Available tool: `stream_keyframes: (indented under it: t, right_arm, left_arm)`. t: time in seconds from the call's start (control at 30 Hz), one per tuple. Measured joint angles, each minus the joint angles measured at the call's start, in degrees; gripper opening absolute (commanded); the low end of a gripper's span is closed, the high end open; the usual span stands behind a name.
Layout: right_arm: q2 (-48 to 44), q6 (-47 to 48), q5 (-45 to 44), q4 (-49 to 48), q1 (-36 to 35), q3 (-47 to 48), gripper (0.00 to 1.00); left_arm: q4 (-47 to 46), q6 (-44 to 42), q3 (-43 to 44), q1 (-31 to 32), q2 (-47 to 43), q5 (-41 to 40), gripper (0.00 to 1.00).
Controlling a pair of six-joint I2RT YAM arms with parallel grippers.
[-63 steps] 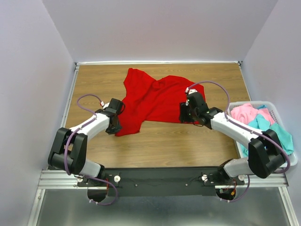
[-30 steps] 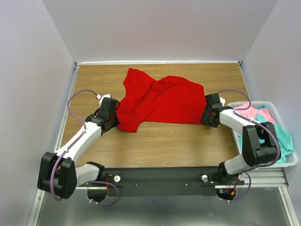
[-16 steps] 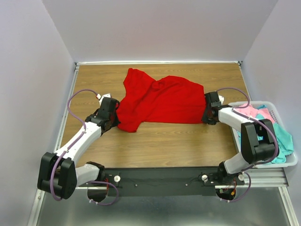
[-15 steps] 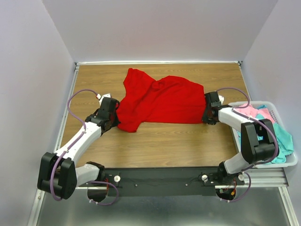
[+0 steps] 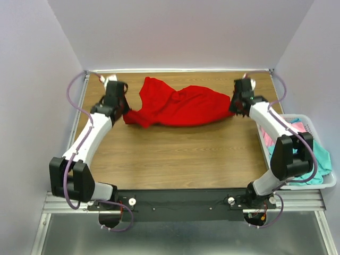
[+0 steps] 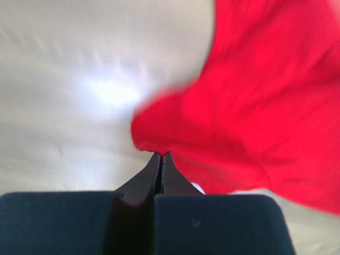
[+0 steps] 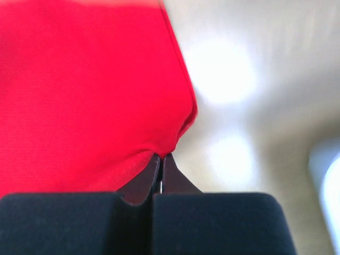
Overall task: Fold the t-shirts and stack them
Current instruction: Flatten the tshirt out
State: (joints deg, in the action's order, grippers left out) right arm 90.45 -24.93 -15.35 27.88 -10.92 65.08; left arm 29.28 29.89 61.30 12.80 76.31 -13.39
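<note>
Red shirt [image 5: 178,109]: one.
Left gripper [image 6: 161,155]: pinching its left end.
Right gripper [image 7: 161,155]: pinching its right end.
Basket [image 5: 328,183]: one, holding pink cloth [image 5: 303,126] and teal cloth [image 5: 321,156].

Bright overhead; wrist views blurred (glare).

- Shirt [image 5: 180,109]: across the far half of the bench [image 5: 175,154], stretched left to right between the two end effectors.
- Left end effector [image 5: 124,110]: at the shirt's left end, pinched onto its edge.
- Right end effector [image 5: 234,108]: at the shirt's right end, pinched onto its corner.
- Basket [image 5: 328,183]: at the bench's right edge, near half.
- Other shirts [image 5: 320,154]: in the basket, partly behind the right arm [image 5: 276,127].
</note>
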Motion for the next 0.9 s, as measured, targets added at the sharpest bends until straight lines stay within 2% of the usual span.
stream_keyframes:
  t: [0.07,0.1,0.23,0.37,0.43,0.6,0.73,0.9]
  right_arm:
    - [1.5,1.1,-0.5,1.0,0.0,7.9,0.01]
    - [2.3,2.0,-0.9,0.5,0.0,14.8,0.01]
    - [2.8,4.2,-1.5,2.0,0.0,30.1,0.01]
    - [1.5,6.6,-1.5,2.1,0.0,39.4,0.01]
    - [-0.4,8.3,-1.5,2.2,0.0,41.9,0.01]
    - [-8.2,12.3,0.5,2.7,0.0,44.2,0.01]
    - [-17.0,15.0,4.4,2.7,-0.3,44.0,0.01]
    - [-29.2,17.4,10.0,2.3,-0.4,39.4,0.01]
  left_arm:
    - [0.4,-1.1,10.1,-2.4,3.5,-0.6,0.00]
    - [0.4,-1.5,13.8,-3.2,4.4,-1.1,0.00]
    - [2.8,-3.3,31.6,-5.3,8.0,-3.7,0.00]
    - [4.9,-5.6,49.1,-5.7,9.2,-6.4,0.00]
    - [4.5,-7.1,54.4,-5.7,8.3,-7.4,0.00]
    - [1.6,-11.8,57.4,-5.7,-0.9,-9.1,0.00]
    - [-3.8,-15.3,53.8,-5.7,-12.1,-9.3,0.00]
    - [-8.6,-19.8,50.1,-5.7,-23.1,-8.8,0.00]
